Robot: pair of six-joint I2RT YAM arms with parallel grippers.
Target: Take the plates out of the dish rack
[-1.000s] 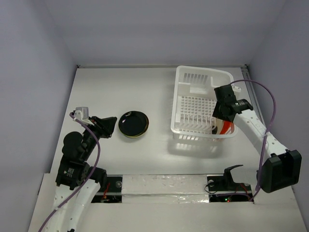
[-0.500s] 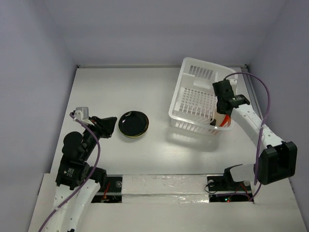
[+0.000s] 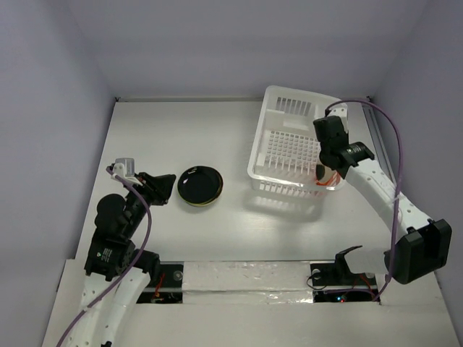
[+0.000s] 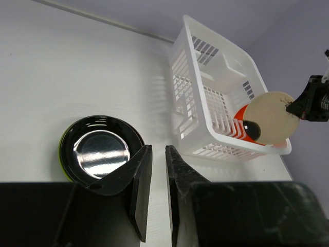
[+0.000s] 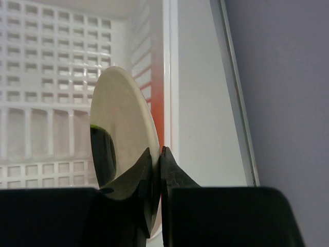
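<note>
My right gripper (image 5: pixel 157 150) is shut on the rim of the tan plate (image 5: pixel 121 128), which stands on edge over the right end of the white dish rack (image 3: pixel 289 108). From the left wrist view the tan plate (image 4: pixel 270 117) hangs above the rack's near right corner (image 4: pixel 177 87). Behind it an orange-red plate (image 4: pixel 239 117) stands in the rack. A black plate (image 3: pixel 200 184) lies on the table left of the rack, stacked on a lime green one (image 4: pixel 61 154). My left gripper (image 4: pixel 158 148) hovers beside that stack, nearly shut with only a slit, holding nothing.
A metal rail (image 5: pixel 231 77) runs along the table's right edge close to the rack, with the purple-grey wall just beyond it. A purple cable (image 3: pixel 391 137) loops over the right arm. The enclosure walls stand at the left and back.
My right gripper has moved back and left with the tan plate. The rack tipped up, then settled a little further left. The left arm has not moved.
</note>
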